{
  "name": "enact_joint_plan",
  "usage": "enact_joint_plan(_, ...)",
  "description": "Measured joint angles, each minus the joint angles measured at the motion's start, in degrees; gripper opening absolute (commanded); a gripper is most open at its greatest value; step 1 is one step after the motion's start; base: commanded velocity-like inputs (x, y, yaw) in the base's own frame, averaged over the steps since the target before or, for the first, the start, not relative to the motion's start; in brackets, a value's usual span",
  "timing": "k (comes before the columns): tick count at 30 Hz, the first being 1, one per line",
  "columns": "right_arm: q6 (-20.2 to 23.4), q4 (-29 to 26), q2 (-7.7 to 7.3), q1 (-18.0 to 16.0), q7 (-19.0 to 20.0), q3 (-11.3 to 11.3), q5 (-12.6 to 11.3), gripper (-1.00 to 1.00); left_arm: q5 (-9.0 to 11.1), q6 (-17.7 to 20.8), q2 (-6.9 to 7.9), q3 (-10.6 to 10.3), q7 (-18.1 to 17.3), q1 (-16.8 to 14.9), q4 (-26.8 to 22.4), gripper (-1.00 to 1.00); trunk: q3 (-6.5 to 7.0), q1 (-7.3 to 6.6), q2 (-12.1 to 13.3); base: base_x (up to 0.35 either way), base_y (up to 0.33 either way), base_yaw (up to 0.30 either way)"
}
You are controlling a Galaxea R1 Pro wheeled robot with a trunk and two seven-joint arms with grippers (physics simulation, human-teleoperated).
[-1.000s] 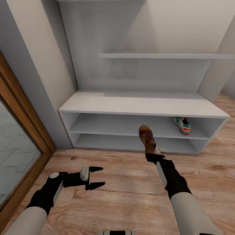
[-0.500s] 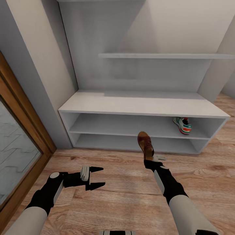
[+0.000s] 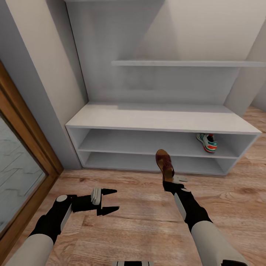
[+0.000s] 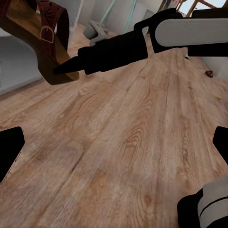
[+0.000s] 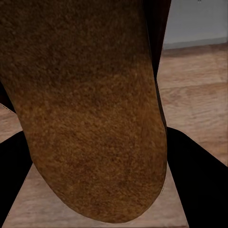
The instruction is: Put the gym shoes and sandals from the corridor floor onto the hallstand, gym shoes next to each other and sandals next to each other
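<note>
The right gripper (image 3: 173, 180) has its fingers clamped on the heel of a brown sandal (image 3: 164, 163), held toe-up above the corridor floor (image 3: 140, 221) just in front of the shoe rack (image 3: 162, 122). The left gripper (image 3: 109, 201) hangs low over the planks, fingers spread and empty. One sneaker (image 3: 207, 142) sits on the rack's upper shelf, far right. The sandal appears to be mid-delivery; the next move likely calls for reaching forward into a shelf opening, levelling the sole, then releasing.
</note>
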Motion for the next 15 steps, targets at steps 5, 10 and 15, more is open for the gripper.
enact_joint_plan(5, -0.01, 0.01, 0.00, 0.00, 0.00, 0.00, 0.01, -1.00, 0.00, 0.00, -0.07, -0.44, 0.00, 0.00, 0.00, 1.00, 0.00, -0.01, 0.00, 0.303, 0.054, 0.000)
enact_joint_plan(10, -0.07, -0.05, 0.00, 0.00, -0.08, 0.01, 0.07, -1.00, 0.02, 0.00, -0.08, -1.16, -0.01, 0.00, -0.01, 1.00, 0.00, -0.01, 0.00, 0.330, 0.135, 0.000)
enact_joint_plan(15, -0.02, -0.03, 0.00, 0.00, -0.07, 0.08, -0.02, -1.00, 0.07, 0.00, -0.08, -1.22, -0.01, 0.00, -0.01, 1.00, 0.00, -0.01, 0.00, 0.304, 0.147, 0.000)
